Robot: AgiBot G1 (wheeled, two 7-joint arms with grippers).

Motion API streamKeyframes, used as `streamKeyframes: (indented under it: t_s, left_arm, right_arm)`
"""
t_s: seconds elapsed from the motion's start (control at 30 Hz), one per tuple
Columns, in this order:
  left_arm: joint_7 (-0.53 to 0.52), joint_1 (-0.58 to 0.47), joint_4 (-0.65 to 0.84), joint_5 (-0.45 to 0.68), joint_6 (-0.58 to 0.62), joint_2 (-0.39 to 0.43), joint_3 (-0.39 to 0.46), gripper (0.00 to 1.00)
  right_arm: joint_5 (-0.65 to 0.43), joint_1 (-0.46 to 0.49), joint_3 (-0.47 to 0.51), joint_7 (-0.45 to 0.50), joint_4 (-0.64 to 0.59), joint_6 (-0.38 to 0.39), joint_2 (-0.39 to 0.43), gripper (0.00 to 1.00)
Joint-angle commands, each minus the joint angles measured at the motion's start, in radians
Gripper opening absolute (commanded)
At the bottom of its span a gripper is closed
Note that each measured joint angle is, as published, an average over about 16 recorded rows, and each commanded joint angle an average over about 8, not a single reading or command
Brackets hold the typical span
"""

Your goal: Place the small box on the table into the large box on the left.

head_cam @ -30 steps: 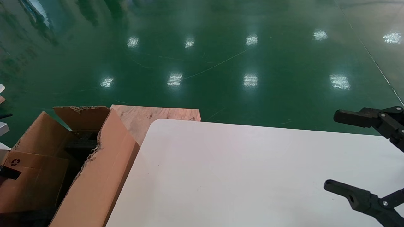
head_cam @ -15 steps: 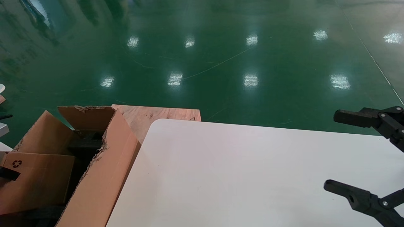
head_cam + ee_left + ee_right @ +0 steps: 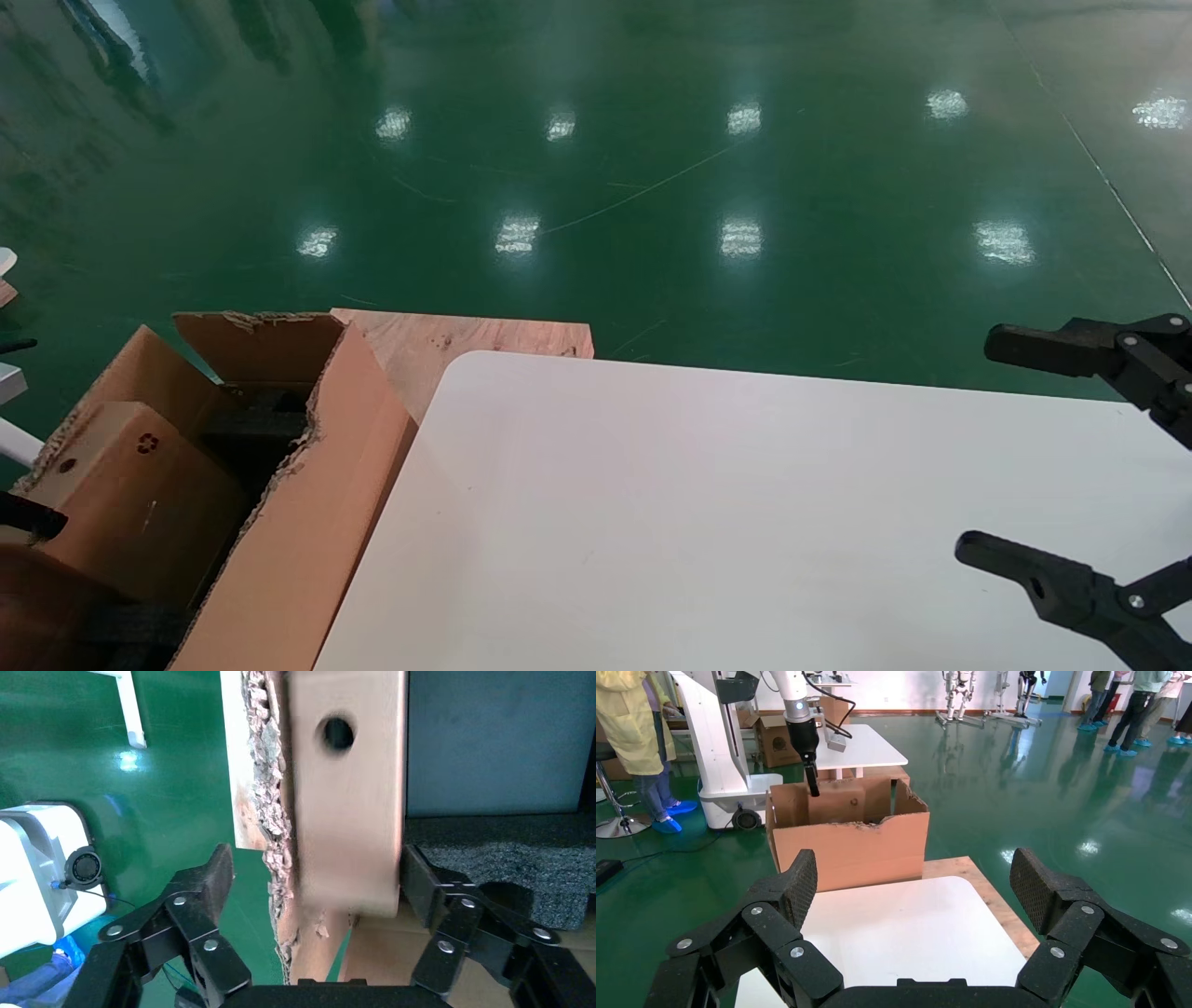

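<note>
The green floor [image 3: 652,186] fills the far half of the head view, glossy with lamp reflections. On it, nearer, stands the white bench [image 3: 708,522], its rounded far-left corner overlapping a bare wooden board [image 3: 438,340] that shows just beyond it. Hard against the bench's left edge sits the large box [image 3: 307,503], a brown corrugated carton with a ragged torn rim and a dark inside; grey foam [image 3: 492,853] lies at its bottom in the left wrist view. In the right wrist view the same carton [image 3: 856,850] stands past the bench's far-left end, with a white robot base, another white table with a small carton, and people in the hall behind it.

The small box [image 3: 140,485] is inside the large box, tilted, leaning toward the carton's left wall, its round hole and black recycling mark facing up. The left wrist view shows it [image 3: 348,804] close beside the torn cardboard edge.

The left hand [image 3: 316,881] hovers over the large box at the left edge of the scene, its fingers spread to either side of the small box; whether the pads touch it cannot be told. The right hand [image 3: 978,452] is parked over the right end of the bench, fingers spread wide with nothing between them
</note>
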Motion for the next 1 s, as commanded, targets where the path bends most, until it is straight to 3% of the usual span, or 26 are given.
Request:
streamKeyframes:
  t_s: [0.03, 0.47, 1.0]
  left_arm:
    - [0.000, 0.001, 0.000, -0.001, 0.000, 0.000, 0.000, 1.00]
    - [0.026, -0.066, -0.098, -0.018, 0.009, 0.012, -0.029, 1.00]
    - [0.007, -0.143, -0.505, -0.139, -0.049, 0.075, -0.125, 1.00]
  right_arm:
    - [0.000, 0.000, 0.000, 0.000, 0.000, 0.000, 0.000, 1.00]
    - [0.000, 0.000, 0.000, 0.000, 0.000, 0.000, 0.000, 1.00]
    - [0.000, 0.000, 0.000, 0.000, 0.000, 0.000, 0.000, 1.00]
